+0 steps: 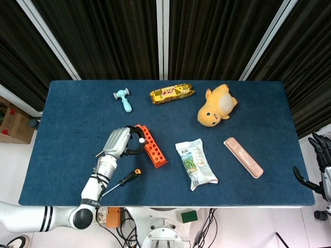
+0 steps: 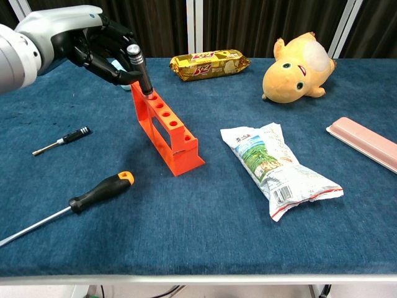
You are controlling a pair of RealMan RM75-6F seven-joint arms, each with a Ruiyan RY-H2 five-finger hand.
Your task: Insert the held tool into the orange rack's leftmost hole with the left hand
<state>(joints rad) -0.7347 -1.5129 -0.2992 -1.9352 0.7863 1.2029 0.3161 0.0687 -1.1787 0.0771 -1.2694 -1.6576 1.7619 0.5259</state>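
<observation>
1. Nearest the lower left of the chest view, a screwdriver (image 2: 93, 195) with a black and orange handle lies flat on the table (image 2: 205, 230), its shaft running off toward the frame's edge; a smaller dark screwdriver (image 2: 62, 140) lies further back on the left. Both look like spare tools, apart from the work.

2. At the lower right of centre, a snack bag (image 2: 276, 167) lies flat, and a pink case (image 2: 366, 143) rests toward the right edge.

3. At the centre, the orange rack (image 2: 164, 127) stands upright on the table, its row of holes running away from the camera toward the upper left. The nearer holes appear empty; I cannot see into each one.

4. Near the rack's far end, the left hand (image 2: 93, 46) holds the tool (image 2: 141, 73), its fingers (image 2: 115, 74) curled around the upper part with the silver cap showing above them. The tool stands nearly upright, its lower end at or just inside a hole short of the end one; how deep it sits cannot be told. The upright hold suits a straight push down.

5. Toward the top of the frame lie a blue toy hammer (image 1: 123, 98), a yellow snack packet (image 2: 209, 64) and a yellow plush toy (image 2: 298, 71).

6. At the right edge of the head view, the right hand (image 1: 323, 155) hangs off the table; whether its fingers are spread is unclear.
</observation>
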